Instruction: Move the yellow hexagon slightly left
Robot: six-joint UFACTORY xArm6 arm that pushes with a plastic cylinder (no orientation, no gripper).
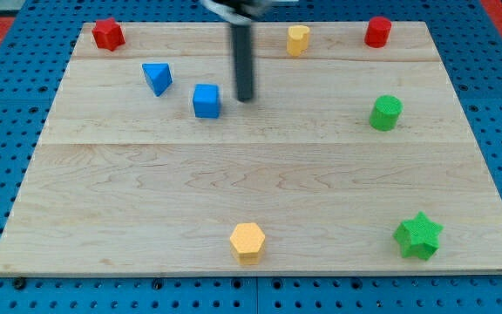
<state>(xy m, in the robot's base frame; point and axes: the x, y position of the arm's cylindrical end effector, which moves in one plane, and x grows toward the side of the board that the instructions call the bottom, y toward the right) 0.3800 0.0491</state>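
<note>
The yellow hexagon point(247, 241) lies near the view's bottom edge of the wooden board point(146, 192), about the middle. My tip point(246, 97) rests on the board in the upper middle, far above the hexagon and just right of a blue cube point(206, 101). The rod rises straight up out of the view's top.
A blue triangular block point(157, 78) lies left of the cube. A red star-like block point(108, 34) sits top left, a yellow block point(298, 39) top middle, a red cylinder point(377, 31) top right. A green cylinder point(386, 112) is at right, a green star point(418, 235) bottom right.
</note>
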